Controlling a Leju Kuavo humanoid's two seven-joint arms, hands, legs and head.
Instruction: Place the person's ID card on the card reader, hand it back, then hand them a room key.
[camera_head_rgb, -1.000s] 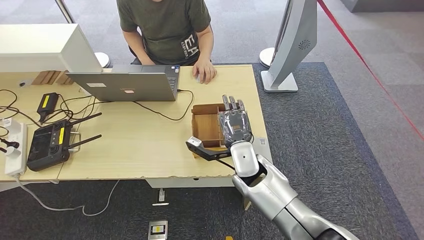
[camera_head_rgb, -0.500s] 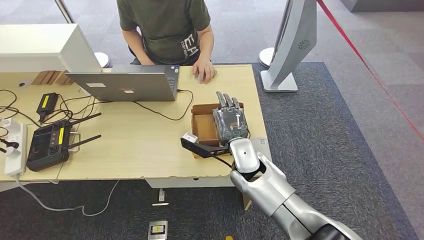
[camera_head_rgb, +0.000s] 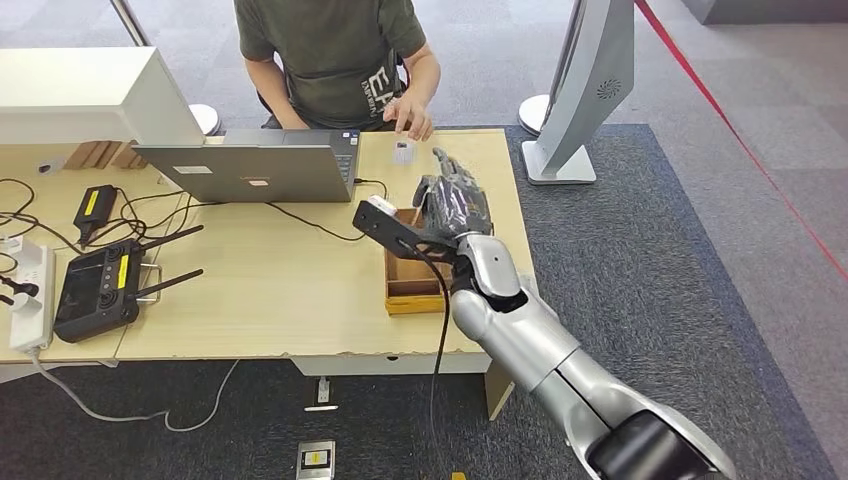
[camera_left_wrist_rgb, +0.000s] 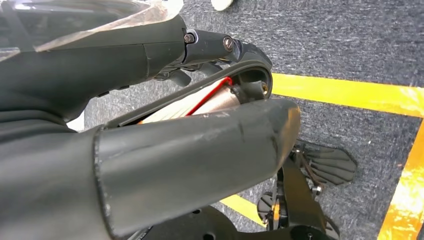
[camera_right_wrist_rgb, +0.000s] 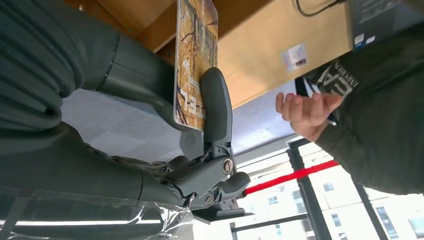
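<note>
R arm stretched fwd over wooden box (camera_head_rgb: 410, 285) on tabletop (camera_head_rgb: 270, 290). Right hand (camera_head_rgb: 452, 203) fingers (camera_right_wrist_rgb: 215, 100) pinch room key (camera_right_wrist_rgb: 195, 65) edge-on, near person's hand (camera_head_rgb: 410, 115). Left hand (camera_left_wrist_rgb: 150, 140): grip can't tell.

Silver arm (camera_head_rgb: 540, 350), dark grey robot hand (camera_head_rgb: 452, 205), black cable (camera_head_rgb: 440, 320).

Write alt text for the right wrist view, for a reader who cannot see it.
The robot's right hand pinches a room key card printed in yellow and brown between its thumb and a finger, above the wooden desk. Beyond it, a person's hand is raised toward the card, apart from it.
</note>
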